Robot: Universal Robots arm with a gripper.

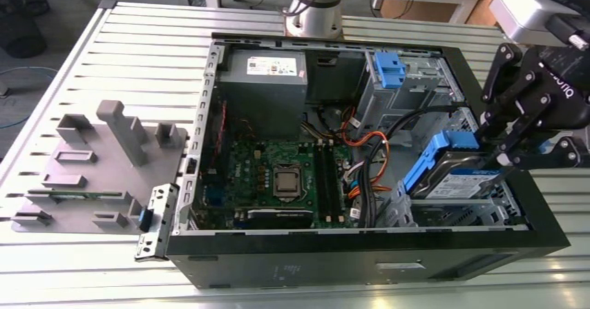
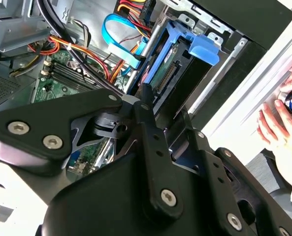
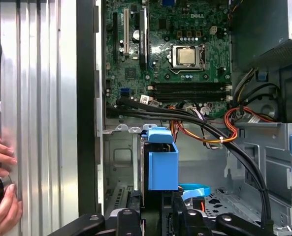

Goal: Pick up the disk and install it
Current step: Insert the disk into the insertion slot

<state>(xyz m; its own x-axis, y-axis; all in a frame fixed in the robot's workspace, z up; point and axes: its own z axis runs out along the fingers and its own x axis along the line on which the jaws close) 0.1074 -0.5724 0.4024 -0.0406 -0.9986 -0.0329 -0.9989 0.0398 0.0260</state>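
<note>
The disk (image 1: 463,178) is lying tilted, blue rails leading, part-way into the bay (image 1: 457,211) at the corner of the case (image 1: 350,267) on the exterior view's right. The pick-up is therefore looking done and the seating not yet. The gripper (image 1: 505,158) is holding the disk's raised end, its fingers (image 2: 148,118) closed on it as far as I can judge. Black and orange cables (image 1: 378,150) are running just beside the bay and could be snagging the disk, while a person's hand (image 3: 0,189) is resting on the worktop (image 1: 138,60) beside the case.
</note>
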